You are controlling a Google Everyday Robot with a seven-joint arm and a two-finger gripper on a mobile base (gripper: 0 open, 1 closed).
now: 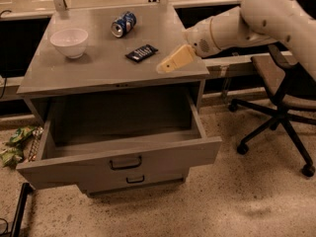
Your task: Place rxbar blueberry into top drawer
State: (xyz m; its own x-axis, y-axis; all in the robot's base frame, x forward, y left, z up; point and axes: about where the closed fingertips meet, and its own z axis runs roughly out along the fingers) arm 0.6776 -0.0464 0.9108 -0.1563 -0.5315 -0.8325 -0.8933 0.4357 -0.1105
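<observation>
the claw (168,64) hangs just right of the snack bar (141,53), apart from it.

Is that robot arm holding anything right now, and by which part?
Nothing. The pincer hangs just right of the rxbar blueberry, which lies apart from it on the cabinet top.

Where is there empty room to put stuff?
The open top drawer is all bare inside. The cabinet top is free along its front, between the bowl and the gripper at the right edge. Crowded by the soda can and rxbar blueberry.
</observation>
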